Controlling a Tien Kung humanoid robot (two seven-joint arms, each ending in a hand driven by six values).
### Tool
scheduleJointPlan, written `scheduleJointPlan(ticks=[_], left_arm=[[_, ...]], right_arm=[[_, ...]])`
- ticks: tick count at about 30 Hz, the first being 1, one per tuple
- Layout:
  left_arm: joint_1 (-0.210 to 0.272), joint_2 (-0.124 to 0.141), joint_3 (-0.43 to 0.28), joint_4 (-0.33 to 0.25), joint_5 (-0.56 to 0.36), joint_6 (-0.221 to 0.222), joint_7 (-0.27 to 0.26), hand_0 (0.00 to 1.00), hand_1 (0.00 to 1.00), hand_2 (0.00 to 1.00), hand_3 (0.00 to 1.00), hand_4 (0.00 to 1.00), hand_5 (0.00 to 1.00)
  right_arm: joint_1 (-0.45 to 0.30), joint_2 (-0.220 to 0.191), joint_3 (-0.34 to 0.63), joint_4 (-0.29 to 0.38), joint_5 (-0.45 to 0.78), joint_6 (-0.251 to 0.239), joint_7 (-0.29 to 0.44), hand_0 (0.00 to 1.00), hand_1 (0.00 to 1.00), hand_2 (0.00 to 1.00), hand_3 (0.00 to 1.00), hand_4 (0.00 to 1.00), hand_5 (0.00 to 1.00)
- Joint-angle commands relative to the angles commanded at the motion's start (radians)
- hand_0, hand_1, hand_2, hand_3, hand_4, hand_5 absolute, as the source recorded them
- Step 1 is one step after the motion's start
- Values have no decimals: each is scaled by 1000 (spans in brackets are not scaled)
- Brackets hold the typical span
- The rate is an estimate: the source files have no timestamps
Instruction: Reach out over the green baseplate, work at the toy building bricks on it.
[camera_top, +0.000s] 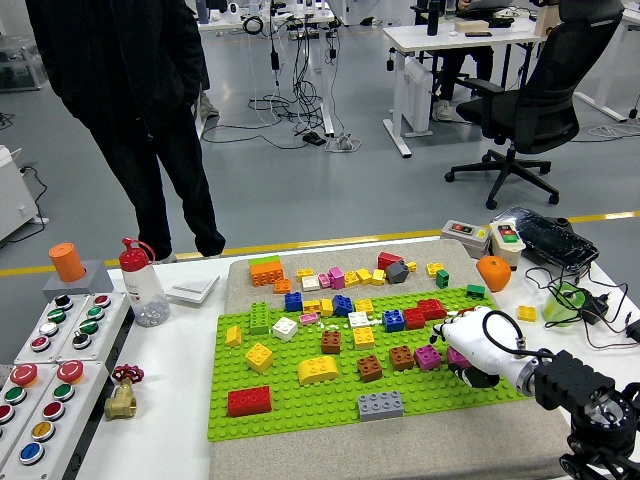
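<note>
Hand: my right hand lay curled on the baseplate, beside the magenta brick; grip unclear.
Progress: reach done; bricks remained scattered.

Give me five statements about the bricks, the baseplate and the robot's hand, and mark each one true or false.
1. The right hand is over the right end of the green baseplate. True.
2. A red brick sits near the baseplate's front left corner. True.
3. The grey brick lies off the baseplate, on the white table. False: it sits on the baseplate, near its front edge.
4. The person at the far side is reaching in to move a brick. False: the person stands back from the table and no hand of theirs is over it.
5. The yellow arched brick is to the left of the two brown bricks in the front row. True.
</note>
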Motion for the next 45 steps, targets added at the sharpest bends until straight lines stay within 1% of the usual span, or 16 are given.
scheduleJointPlan(ticks=[4, 5, 10, 11, 16, 17, 35, 45], left_arm=[[1, 1, 1, 0, -2, 1, -1, 638, 603, 611, 463, 355, 992], [1, 1, 1, 0, -3, 1, -1, 638, 603, 611, 461, 355, 993], [0, 1, 2, 1, -5, 2, -2, 638, 603, 611, 461, 355, 993], [0, 1, 2, 1, -6, 2, -2, 638, 603, 611, 462, 355, 993], [-1, 1, 2, 1, -6, 3, -2, 638, 603, 611, 462, 355, 993], [-1, 1, 3, 1, -7, 3, -2, 638, 604, 610, 461, 354, 992], [-8, 3, 6, 1, -12, 3, -4, 637, 604, 610, 458, 356, 995], [-11, 4, 7, 1, -14, 4, -4, 638, 604, 610, 458, 355, 993]], right_arm=[[3, 0, 0, -10, 0, 4, -3, 345, 516, 660, 680, 664, 102], [4, 1, 1, -14, 0, 5, -5, 261, 454, 660, 679, 664, 100], [9, 1, 1, -27, 0, 12, -11, 261, 454, 660, 679, 664, 100], [10, 1, 1, -28, 0, 13, -12, 216, 387, 664, 678, 663, 100], [13, 2, 0, -39, 0, 17, -16, 216, 387, 664, 678, 663, 100], [13, 2, -1, -41, 0, 18, -17, 176, 326, 663, 678, 662, 103], [27, 6, -9, -78, 0, 15, -5, 156, 312, 663, 676, 663, 104], [39, 16, -28, -81, 0, 36, 2, 154, 313, 662, 675, 664, 104]])
